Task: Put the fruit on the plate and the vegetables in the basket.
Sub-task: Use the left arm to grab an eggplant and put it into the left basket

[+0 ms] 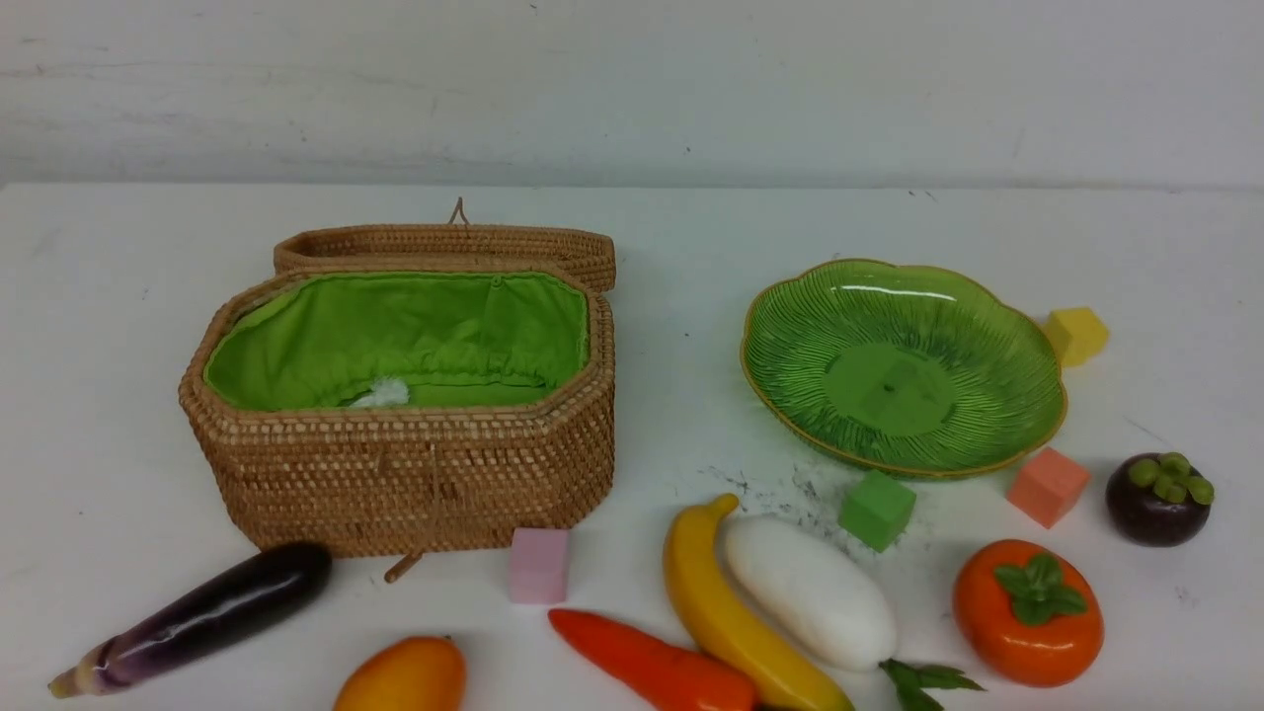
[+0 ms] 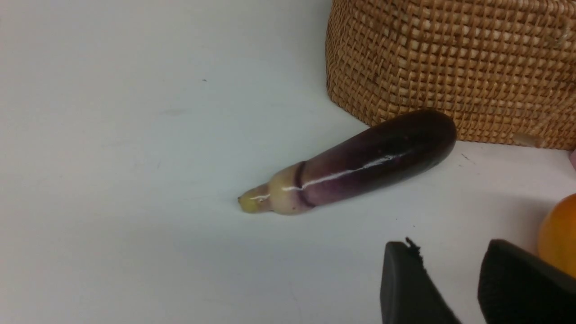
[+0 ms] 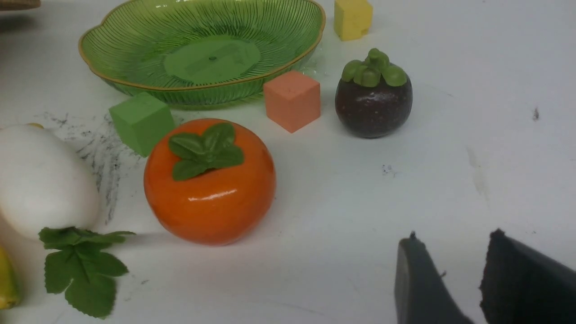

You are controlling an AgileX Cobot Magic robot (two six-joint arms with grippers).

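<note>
The rattan basket (image 1: pixel 395 474) stands open at the left, showing its green lining. The green plate (image 1: pixel 904 365) lies bare at the right. Along the front lie the eggplant (image 1: pixel 197 617), mango (image 1: pixel 405 676), carrot (image 1: pixel 657 667), banana (image 1: pixel 731 612), radish (image 1: pixel 815 592), persimmon (image 1: pixel 1027 612) and mangosteen (image 1: pixel 1157 499). My left gripper (image 2: pixel 450 252) hovers open near the eggplant (image 2: pixel 360 166), with the mango (image 2: pixel 560 234) beside one finger. My right gripper (image 3: pixel 454 240) is open over bare table, short of the persimmon (image 3: pixel 209 184) and mangosteen (image 3: pixel 373 101). Neither gripper shows in the front view.
Foam cubes are scattered about: pink (image 1: pixel 538 565) before the basket, green (image 1: pixel 877 509) and salmon (image 1: pixel 1047 486) at the plate's near rim, yellow (image 1: pixel 1076 336) behind it. The basket lid (image 1: pixel 444 247) lies folded back. A wall runs behind the table.
</note>
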